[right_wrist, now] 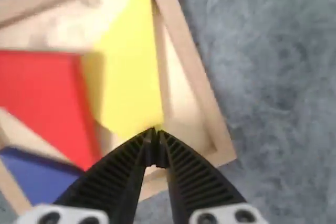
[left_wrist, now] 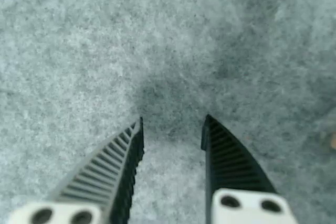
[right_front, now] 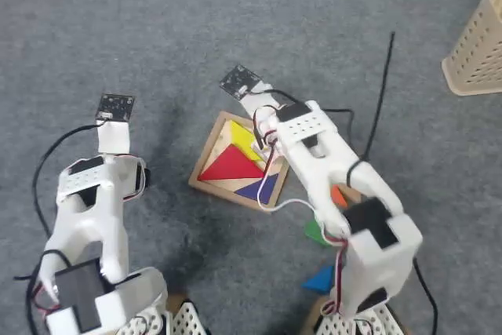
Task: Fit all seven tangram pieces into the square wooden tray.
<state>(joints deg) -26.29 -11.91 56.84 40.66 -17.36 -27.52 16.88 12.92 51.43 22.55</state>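
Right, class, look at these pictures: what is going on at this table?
A tangram is partly done. The right gripper, shut, sits at the edge of the yellow piece inside the wooden tray, which also holds a red piece and a dark blue piece. An orange piece, a green piece and a light blue piece lie outside on the grey mat. The left gripper hangs open over the mat.

My left tool [left_wrist: 173, 127] hangs low with its jaws spread apart, pointing down. My right tool [right_wrist: 155, 134] has its fingertips pressed together, its arm [right_front: 329, 162] stretched forward.
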